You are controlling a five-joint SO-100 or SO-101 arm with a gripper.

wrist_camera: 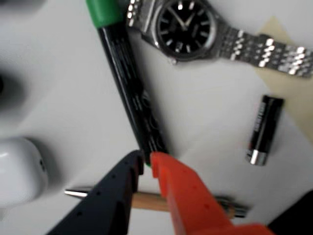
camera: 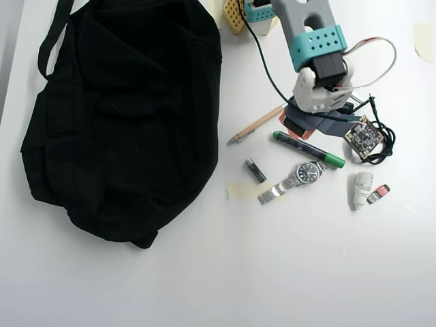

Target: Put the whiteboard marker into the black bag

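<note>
Overhead view findings are recorded from left to right. A large, soft black fabric bag (camera: 122, 116) with a strap handle is seen filling the left half of the white table (camera: 286, 272), lying flat, and its opening cannot be made out. To its right, a slim tan wooden pen (camera: 255, 125) is noted, then a short dark battery-like cylinder (camera: 255, 170). The thick dark-barrelled whiteboard marker (camera: 308, 149) with bright green cap is found lying flat on the table just under the arm, well apart from the bag, its cap end beside a steel-bracelet wristwatch (camera: 300, 178).

Wrist view findings: a rounded white object (wrist_camera: 19, 169) is seen at the left edge. The marker's barrel (wrist_camera: 131, 93) is seen running diagonally, cap uppermost. The gripper (wrist_camera: 145, 160), one black finger and one orange, is positioned at the marker's lower end. The jaws are judged slightly parted and unloaded, the tail end sitting just at the gap; contact cannot be confirmed.

The step in hand is judged to be the approach to the grasp. For the next move, further advance over the barrel and closure upon it are required, clear of the pen lying beneath the fingers.
</note>
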